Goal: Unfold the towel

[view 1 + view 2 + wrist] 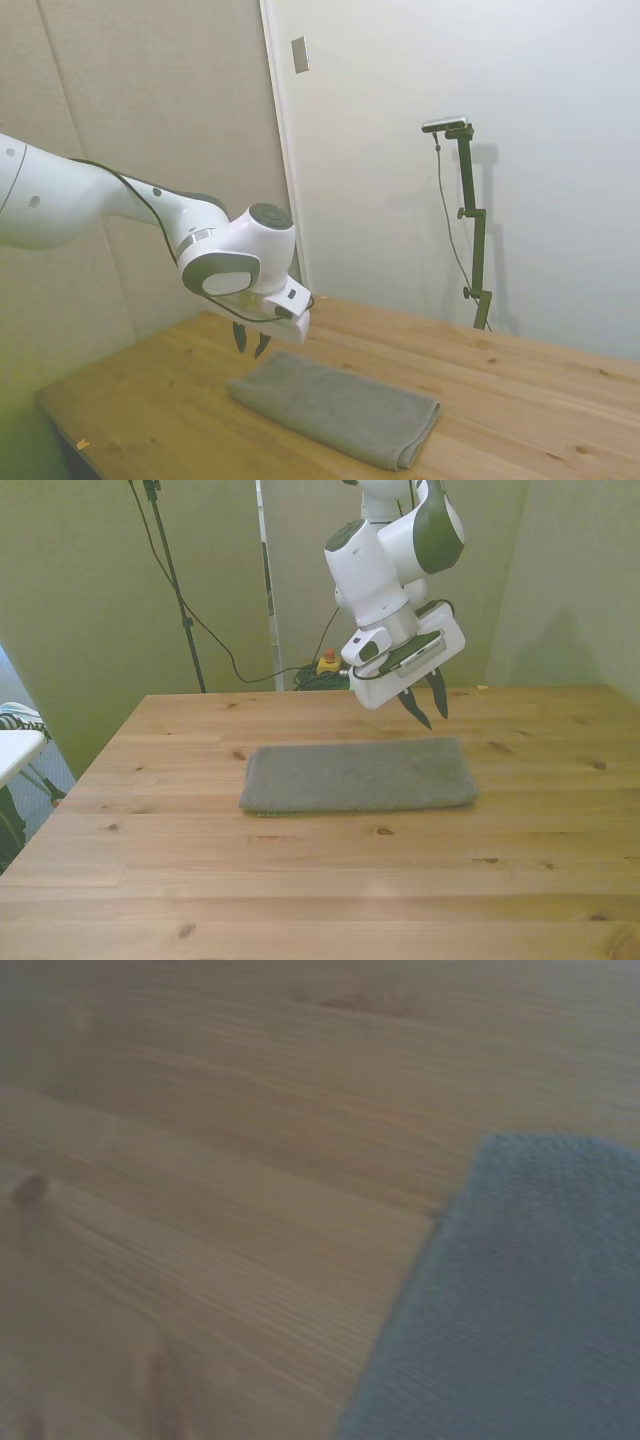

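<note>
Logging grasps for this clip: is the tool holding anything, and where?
Nothing. The tool hangs open above the folded towel, clear of it.

We see soft, even indoor light in the side and front views, moderately bright, with a yellow-green tint on the walls. In the side view the top right of the wall looks washed out, and a faint shadow of the stand falls on it. The table (300, 880) shows no strong glare in the front view; the towel (358, 775) casts only a thin shadow along its edge. The wrist view is dim and blurred: wood grain smears, and the towel (530, 1310) looks bluish.
</note>
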